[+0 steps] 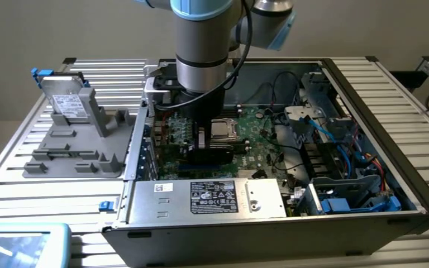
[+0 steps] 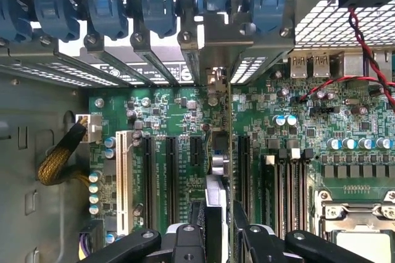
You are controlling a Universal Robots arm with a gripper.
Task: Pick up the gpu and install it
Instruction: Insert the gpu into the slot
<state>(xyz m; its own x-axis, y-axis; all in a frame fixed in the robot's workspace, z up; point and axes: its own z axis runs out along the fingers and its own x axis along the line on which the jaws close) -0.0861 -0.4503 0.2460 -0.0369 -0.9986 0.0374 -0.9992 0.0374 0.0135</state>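
The graphics card (image 2: 216,213) stands on edge between the fingers of the pincer (image 2: 219,241), which is clamped on its two flat faces. In the exterior view the graphics card (image 1: 218,154) is a dark slab hanging under the pincer (image 1: 214,146), down inside the open computer case (image 1: 393,167). Straight below the pincer lies the green motherboard (image 2: 166,115), and the card runs along one of its long black slots (image 2: 242,170). Beyond the fingertips, the card's far end reaches toward the row of back-panel openings with blue clips (image 2: 154,10). So the pick-up looks done and the card is lined up. I cannot tell whether it is pushed home in the slot, and the grip is not yet let go.
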